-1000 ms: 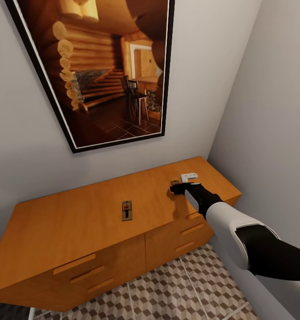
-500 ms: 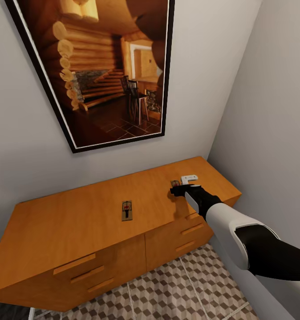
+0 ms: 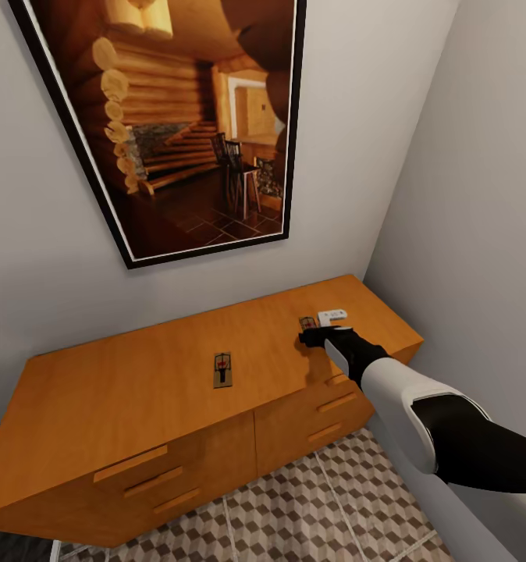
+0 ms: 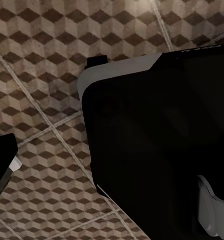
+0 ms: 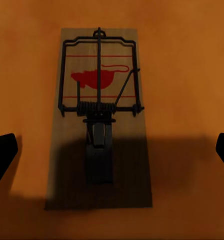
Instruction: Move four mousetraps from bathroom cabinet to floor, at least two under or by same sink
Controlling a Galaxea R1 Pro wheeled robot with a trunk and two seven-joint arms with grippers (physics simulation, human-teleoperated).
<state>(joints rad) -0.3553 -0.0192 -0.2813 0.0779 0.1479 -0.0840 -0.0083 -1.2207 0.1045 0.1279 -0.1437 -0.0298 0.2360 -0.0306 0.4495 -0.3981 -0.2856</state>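
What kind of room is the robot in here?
Likely a small home room, maybe a bathroom corner: cube-patterned tile floor, low orange-brown wooden cabinet holding flat wooden mousetraps, large framed cabin picture.

The black right gripper (image 3: 313,336) edged slightly further along the orange-brown wooden cabinet top (image 3: 154,375), fingers wide open over the small flat wooden mousetrap (image 3: 307,321) beneath it.
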